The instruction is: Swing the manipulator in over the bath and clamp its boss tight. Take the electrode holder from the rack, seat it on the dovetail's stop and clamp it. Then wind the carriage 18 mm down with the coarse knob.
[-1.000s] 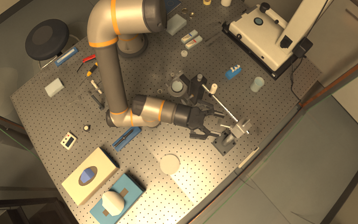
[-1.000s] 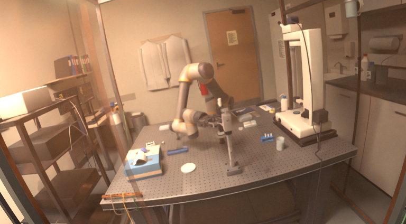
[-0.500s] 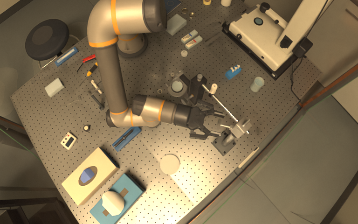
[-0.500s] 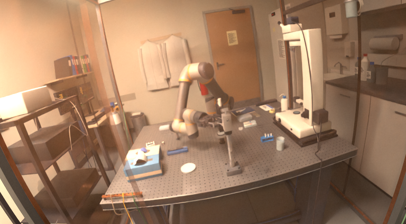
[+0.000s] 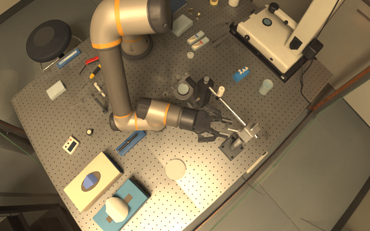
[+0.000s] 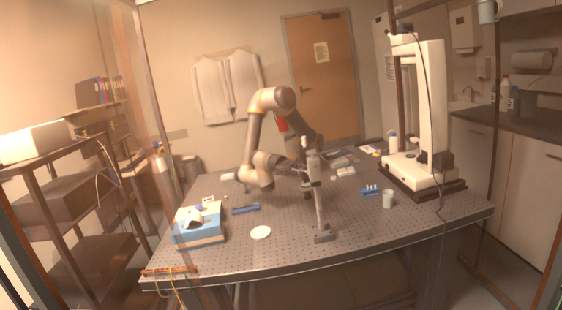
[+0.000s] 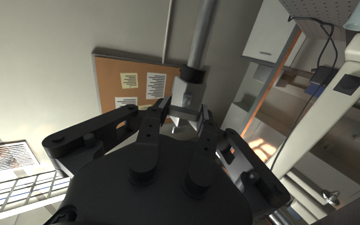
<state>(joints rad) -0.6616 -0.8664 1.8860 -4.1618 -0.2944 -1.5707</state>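
Note:
The clamp handle of the manipulator's boss (image 7: 183,110) sits between my fingers and I am still closing my gripper (image 7: 182,115) around it, level with the top of the post (image 5: 236,140) near the table's right front edge. The grey boss (image 5: 249,131) sits on that post. From it a thin rod (image 5: 229,107) runs back to the black manipulator block (image 5: 204,90), which stands beside the round bath (image 5: 182,90). The white-tipped electrode holder (image 5: 99,89) rests on its small rack on the table's left side.
A tissue box (image 5: 93,181) and a blue tray (image 5: 120,205) sit at the front left corner. A white disc (image 5: 175,169) lies in front of my arm and a blue bar (image 5: 131,142) under my forearm. The microscope (image 5: 278,34) fills the far right corner.

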